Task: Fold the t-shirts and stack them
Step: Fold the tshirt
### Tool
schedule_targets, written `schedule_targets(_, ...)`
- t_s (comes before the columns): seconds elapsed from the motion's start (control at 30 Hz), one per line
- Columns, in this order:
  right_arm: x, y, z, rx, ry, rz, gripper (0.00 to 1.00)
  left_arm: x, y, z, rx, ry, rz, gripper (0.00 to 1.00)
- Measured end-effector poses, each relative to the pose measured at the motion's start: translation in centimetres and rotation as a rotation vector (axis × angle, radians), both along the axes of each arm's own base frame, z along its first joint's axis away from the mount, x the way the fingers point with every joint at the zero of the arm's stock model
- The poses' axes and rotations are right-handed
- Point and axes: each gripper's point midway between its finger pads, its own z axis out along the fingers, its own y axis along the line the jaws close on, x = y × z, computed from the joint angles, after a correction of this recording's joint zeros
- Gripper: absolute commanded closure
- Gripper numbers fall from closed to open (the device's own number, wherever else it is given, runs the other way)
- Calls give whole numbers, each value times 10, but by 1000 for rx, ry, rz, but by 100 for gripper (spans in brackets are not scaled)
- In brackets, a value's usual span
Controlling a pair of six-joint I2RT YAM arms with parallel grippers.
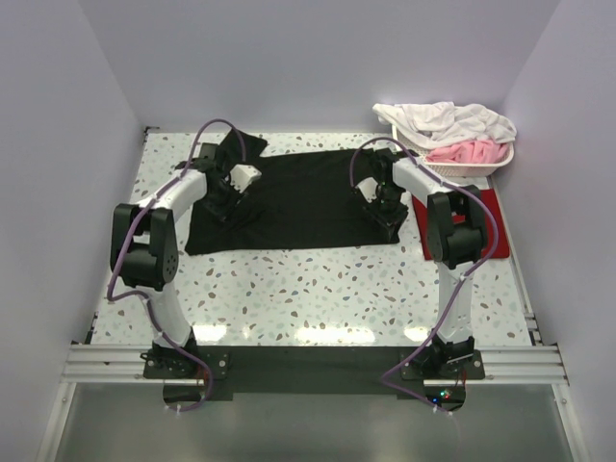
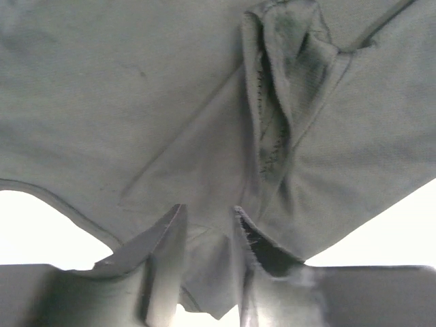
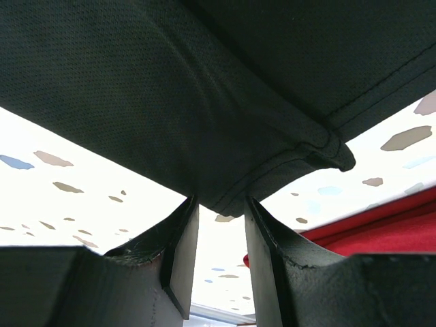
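Note:
The black t-shirt (image 1: 298, 197) lies spread flat on the speckled table. One sleeve (image 1: 243, 144) is turned up at the far left. My left gripper (image 1: 219, 190) is just above the shirt's left part. In the left wrist view a bunch of the black cloth (image 2: 208, 272) lies ahead of the empty, part-open jaws. My right gripper (image 1: 387, 218) is at the shirt's near right corner. It is slightly open, with the hem corner (image 3: 225, 201) at its tips and table showing through the gap. The dark red t-shirt (image 1: 493, 226) lies at the right edge and also shows in the right wrist view (image 3: 388, 231).
A white basket (image 1: 481, 171) holding white and pink clothes stands at the back right. White walls close in the table on the left, back and right. A metal rail (image 1: 308, 361) runs along the near edge at the arm bases.

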Motion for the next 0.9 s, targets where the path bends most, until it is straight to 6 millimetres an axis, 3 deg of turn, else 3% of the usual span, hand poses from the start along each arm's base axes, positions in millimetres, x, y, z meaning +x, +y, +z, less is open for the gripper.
schedule_targets(0.13,0,0,0,0,-1,0,63,-7,-3,-3,-14,33,-31,57)
schedule_targets(0.3,0,0,0,0,-1,0,63,-17,-3,-10,-15,66,-48,60)
schedule_targets(0.9,0,0,0,0,-1,0,64,-20,0,-20,8,90,-65,100)
